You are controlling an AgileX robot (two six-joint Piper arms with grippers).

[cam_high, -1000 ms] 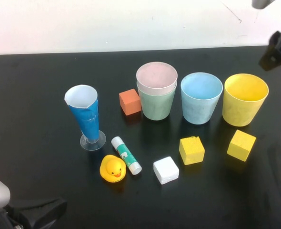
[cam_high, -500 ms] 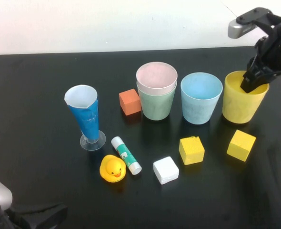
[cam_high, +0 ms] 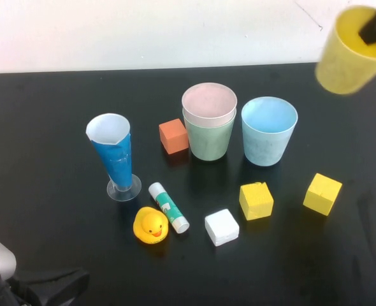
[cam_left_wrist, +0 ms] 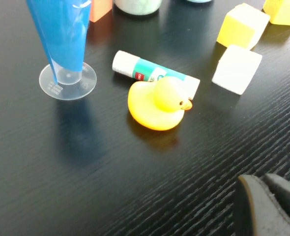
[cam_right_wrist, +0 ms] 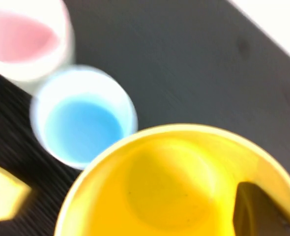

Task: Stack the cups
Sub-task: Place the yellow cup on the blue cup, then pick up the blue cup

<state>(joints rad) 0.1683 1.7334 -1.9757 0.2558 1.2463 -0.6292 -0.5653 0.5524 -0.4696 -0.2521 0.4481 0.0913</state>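
My right gripper (cam_high: 374, 27) is at the far right, raised above the table and shut on the rim of the yellow cup (cam_high: 349, 58), which hangs tilted in the air. One finger (cam_right_wrist: 255, 211) reaches inside the yellow cup (cam_right_wrist: 155, 187). The pink cup (cam_high: 209, 103) sits nested in the green cup (cam_high: 210, 141) at the table's middle. Just to their right stands the light blue cup (cam_high: 269, 131), upright and alone. The right wrist view looks down on the blue cup (cam_right_wrist: 81, 123) and pink cup (cam_right_wrist: 22, 39). My left gripper (cam_left_wrist: 269, 206) rests shut and holding nothing, low at the near left corner.
A tall blue cone glass (cam_high: 115, 153) stands at the left, with an orange cube (cam_high: 173, 136) beside the nested cups. Nearer me lie a glue stick (cam_high: 169, 207), a rubber duck (cam_high: 151, 225), a white cube (cam_high: 222, 227) and two yellow cubes (cam_high: 256, 201) (cam_high: 322, 193).
My right gripper came down onto the yellow cup's rim, shut on it, and lifted it off the table up toward the far right. The left arm stayed still.
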